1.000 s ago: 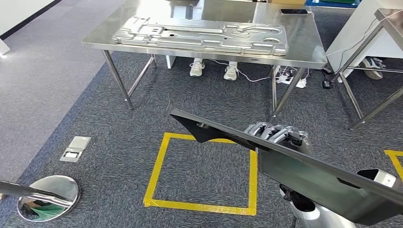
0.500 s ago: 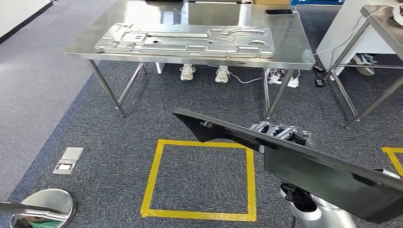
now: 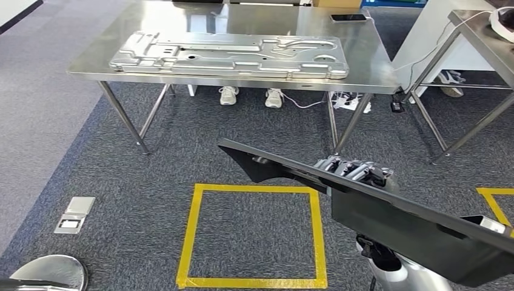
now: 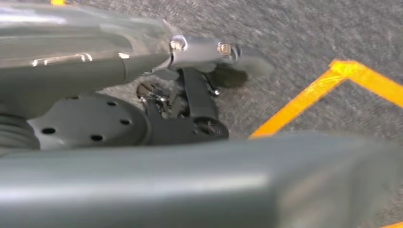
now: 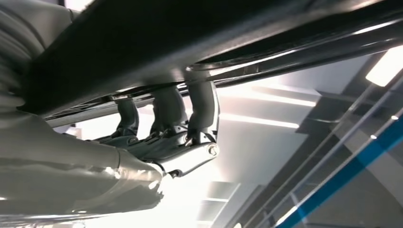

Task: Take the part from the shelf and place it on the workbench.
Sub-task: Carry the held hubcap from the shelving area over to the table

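Observation:
My right hand [image 3: 353, 172] grips a long black flat part [image 3: 388, 221] at the lower right of the head view, holding it tilted above the carpet. In the right wrist view its fingers [image 5: 202, 111] curl around the part's dark edge [image 5: 190, 38]. The steel workbench [image 3: 376, 66] stands ahead across the carpet, well beyond the part. My left hand [image 4: 199, 50] hangs over the grey carpet with a finger stretched out and nothing in it.
A large stamped silver panel [image 3: 230, 54] covers much of the workbench, and a phone [image 3: 348, 17] lies at its far edge. A person's white shoes [image 3: 248, 96] show under it. A yellow tape square [image 3: 193, 236] marks the carpet. A second table [image 3: 479, 36] stands right.
The whole picture has shifted: the camera has moved closer to the workbench, and the yellow square has slid left and down. My right hand keeps its hold on the black part.

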Action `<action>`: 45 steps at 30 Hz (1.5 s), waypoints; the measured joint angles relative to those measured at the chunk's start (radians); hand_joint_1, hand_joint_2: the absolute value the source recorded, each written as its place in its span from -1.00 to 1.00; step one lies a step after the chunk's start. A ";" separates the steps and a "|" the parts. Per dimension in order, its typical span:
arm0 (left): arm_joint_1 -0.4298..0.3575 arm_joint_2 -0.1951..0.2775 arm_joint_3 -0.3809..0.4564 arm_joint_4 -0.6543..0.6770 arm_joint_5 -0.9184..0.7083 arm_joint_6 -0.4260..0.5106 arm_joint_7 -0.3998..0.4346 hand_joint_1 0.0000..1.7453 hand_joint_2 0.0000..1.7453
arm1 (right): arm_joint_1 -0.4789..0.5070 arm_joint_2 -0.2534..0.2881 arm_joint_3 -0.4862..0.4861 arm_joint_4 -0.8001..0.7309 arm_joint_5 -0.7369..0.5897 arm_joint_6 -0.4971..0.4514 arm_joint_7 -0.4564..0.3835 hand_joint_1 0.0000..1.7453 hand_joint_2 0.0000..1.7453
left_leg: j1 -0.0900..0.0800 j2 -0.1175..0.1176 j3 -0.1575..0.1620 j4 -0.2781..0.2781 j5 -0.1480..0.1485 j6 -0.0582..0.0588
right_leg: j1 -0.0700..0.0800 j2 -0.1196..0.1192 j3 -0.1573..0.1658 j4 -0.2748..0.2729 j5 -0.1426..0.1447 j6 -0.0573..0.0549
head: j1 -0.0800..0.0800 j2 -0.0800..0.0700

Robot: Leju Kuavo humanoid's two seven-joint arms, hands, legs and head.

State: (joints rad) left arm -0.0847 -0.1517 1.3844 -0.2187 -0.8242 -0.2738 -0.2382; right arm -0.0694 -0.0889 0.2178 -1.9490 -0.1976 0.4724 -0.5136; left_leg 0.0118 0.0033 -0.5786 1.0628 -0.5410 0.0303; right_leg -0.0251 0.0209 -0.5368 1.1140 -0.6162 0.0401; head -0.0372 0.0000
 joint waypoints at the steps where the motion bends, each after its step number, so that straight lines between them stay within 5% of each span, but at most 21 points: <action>1: -0.001 0.000 0.000 0.000 0.000 0.000 -0.001 -1.00 1.00 | -0.001 -0.001 -0.001 0.000 0.000 0.000 0.000 1.00 1.00 | 0.000 0.000 0.007 -0.002 -0.004 0.005 | 0.000 -0.005 -0.028 0.052 -0.025 0.001 | 0.001 0.000; 3: -0.001 0.000 0.000 0.000 -0.001 -0.002 -0.001 -1.00 1.00 | 0.001 -0.002 -0.003 0.000 0.000 0.001 0.000 1.00 1.00 | -0.002 0.001 0.018 -0.003 -0.016 0.009 | 0.001 -0.009 -0.107 0.170 -0.068 0.002 | 0.001 0.000; 5: 0.001 0.000 0.000 0.000 -0.001 -0.003 -0.001 -1.00 1.00 | 0.004 -0.002 -0.006 0.001 -0.001 0.001 0.000 1.00 1.00 | -0.004 0.001 0.034 -0.003 -0.030 0.010 | 0.002 -0.010 -0.151 0.202 -0.048 0.001 | 0.001 0.000; 7: 0.002 0.001 0.000 0.000 -0.001 -0.004 -0.001 -1.00 1.00 | 0.004 -0.003 -0.010 0.002 -0.001 0.002 0.000 1.00 1.00 | -0.004 0.001 0.056 -0.003 -0.047 0.008 | 0.006 -0.012 -0.133 0.102 0.040 -0.006 | 0.001 0.000; 9: 0.001 0.001 0.000 0.000 -0.001 -0.005 -0.001 -1.00 1.00 | 0.003 -0.004 -0.014 0.004 -0.001 0.003 -0.001 1.00 1.00 | -0.004 0.001 0.070 -0.003 -0.062 0.002 | 0.014 -0.021 -0.115 0.006 0.093 -0.016 | 0.001 0.000; 14: -0.001 0.001 0.000 0.000 -0.001 -0.006 -0.001 -1.00 1.00 | 0.006 -0.006 -0.018 0.004 -0.004 0.008 -0.002 1.00 1.00 | -0.005 0.003 0.086 0.013 -0.078 -0.025 | 0.014 -0.023 -0.090 -0.039 0.088 -0.045 | 0.002 0.000; 16: -0.005 0.001 0.000 0.000 -0.001 -0.006 -0.001 -1.00 1.00 | 0.004 -0.006 -0.018 0.002 -0.005 0.010 -0.003 1.00 1.00 | -0.004 0.003 0.045 0.092 -0.103 -0.035 | 0.008 -0.023 -0.067 -0.046 0.078 -0.052 | 0.000 0.000; 19: -0.003 0.001 0.000 0.000 0.000 -0.002 0.000 -1.00 1.00 | 0.008 -0.007 -0.018 -0.001 -0.005 0.011 -0.004 1.00 1.00 | 0.000 0.003 -0.070 0.243 -0.158 -0.047 | 0.008 -0.018 -0.044 -0.047 0.056 -0.056 | -0.002 0.000; 21: 0.002 0.001 0.000 0.000 0.000 0.002 0.002 -1.00 1.00 | 0.012 -0.007 -0.018 -0.002 -0.005 0.012 -0.005 1.00 1.00 | -0.002 0.003 -0.094 0.221 -0.121 -0.045 | 0.008 -0.014 -0.020 -0.047 0.038 -0.054 | -0.002 0.000; 23: 0.003 0.002 0.000 0.000 0.001 0.005 0.002 -1.00 1.00 | 0.014 -0.008 -0.018 -0.003 -0.005 0.012 -0.007 1.00 1.00 | -0.008 0.002 -0.077 0.113 -0.027 -0.031 | 0.009 -0.013 0.009 -0.049 0.018 -0.051 | -0.002 0.000; 24: 0.004 0.003 0.000 0.000 0.001 0.006 0.003 -1.00 1.00 | 0.014 -0.008 -0.018 -0.003 -0.005 0.012 -0.009 1.00 1.00 | -0.013 0.001 -0.072 0.073 -0.003 -0.022 | 0.009 -0.012 0.019 -0.050 0.010 -0.048 | -0.002 0.000; 29: 0.008 0.005 0.000 0.000 0.001 0.010 0.005 -1.00 1.00 | 0.019 -0.010 -0.019 -0.007 -0.004 0.012 -0.013 1.00 1.00 | -0.018 -0.003 -0.040 0.011 0.018 0.007 | 0.010 -0.011 0.040 -0.028 -0.002 -0.017 | -0.002 0.000; 31: 0.004 0.005 0.000 0.000 0.001 0.011 0.005 -1.00 1.00 | 0.017 -0.011 -0.021 -0.011 -0.004 0.012 -0.015 1.00 1.00 | -0.013 -0.003 -0.017 -0.003 0.014 0.014 | 0.010 -0.012 0.011 0.032 -0.026 -0.011 | -0.001 0.000; 34: 0.003 0.003 0.000 0.000 0.001 0.011 0.006 -1.00 1.00 | 0.021 -0.011 -0.023 -0.011 -0.003 0.012 -0.015 1.00 1.00 | -0.010 -0.003 -0.001 -0.006 -0.003 0.016 | 0.008 -0.013 -0.099 0.178 -0.087 -0.001 | 0.000 0.000; 36: 0.005 0.002 0.000 0.000 0.001 0.012 0.006 -1.00 1.00 | 0.025 -0.011 -0.023 -0.011 -0.002 0.012 -0.015 1.00 1.00 | -0.007 -0.003 0.018 -0.006 -0.020 0.010 | 0.007 -0.015 -0.129 0.174 -0.057 0.004 | 0.001 0.000; 38: 0.006 0.002 0.001 0.000 0.001 0.013 0.006 -1.00 1.00 | 0.026 -0.012 -0.024 -0.011 -0.002 0.012 -0.015 1.00 1.00 | -0.002 -0.004 0.044 -0.006 -0.039 0.001 | 0.006 -0.018 -0.110 0.072 0.033 0.009 | 0.000 0.000; 40: 0.004 0.002 0.001 0.000 0.000 0.013 0.007 -1.00 1.00 | 0.030 -0.012 -0.023 -0.009 0.000 0.012 -0.015 1.00 1.00 | -0.002 -0.004 0.055 -0.006 -0.053 -0.009 | 0.009 -0.021 -0.103 -0.009 0.083 0.002 | 0.002 0.000; 43: 0.003 0.002 0.001 0.000 -0.001 0.014 0.010 -1.00 1.00 | 0.034 -0.012 -0.023 -0.011 0.004 0.012 -0.015 1.00 1.00 | -0.005 -0.003 0.058 -0.005 -0.062 -0.021 | 0.012 -0.020 -0.104 -0.026 0.083 -0.030 | 0.003 0.000; 45: 0.001 0.002 0.001 0.000 -0.001 0.014 0.011 -1.00 1.00 | 0.033 -0.013 -0.023 -0.013 0.004 0.013 -0.016 1.00 1.00 | -0.004 -0.003 0.050 0.027 -0.070 -0.029 | 0.008 -0.020 -0.088 -0.031 0.076 -0.041 | 0.002 0.000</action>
State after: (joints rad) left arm -0.0841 -0.1495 1.3851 -0.2186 -0.8254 -0.2599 -0.2276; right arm -0.0360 -0.1014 0.1945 -1.9617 -0.1937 0.4850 -0.5295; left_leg 0.0075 -0.0002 -0.5285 1.0897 -0.6106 0.0016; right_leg -0.0175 0.0006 -0.6244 1.0827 -0.5404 -0.0011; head -0.0355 0.0000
